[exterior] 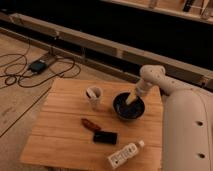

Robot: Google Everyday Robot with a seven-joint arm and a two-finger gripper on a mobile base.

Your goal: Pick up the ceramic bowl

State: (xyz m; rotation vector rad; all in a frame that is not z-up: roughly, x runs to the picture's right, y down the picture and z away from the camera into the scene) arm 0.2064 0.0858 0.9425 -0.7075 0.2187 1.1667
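Observation:
The ceramic bowl [128,108] is round, glossy and dark, and sits on the wooden table [65,130] right of centre. My gripper [131,98] reaches down from the white arm [152,80] at the right and is at the bowl's far rim, its tip inside or just over the bowl. The bowl rests on the table.
A white mug [94,96] with something dark in it stands left of the bowl. A small brown object [90,124], a black flat device [105,137] and a white bottle [125,153] lying on its side are at the front. Cables and a power adapter [37,66] lie on the floor at left.

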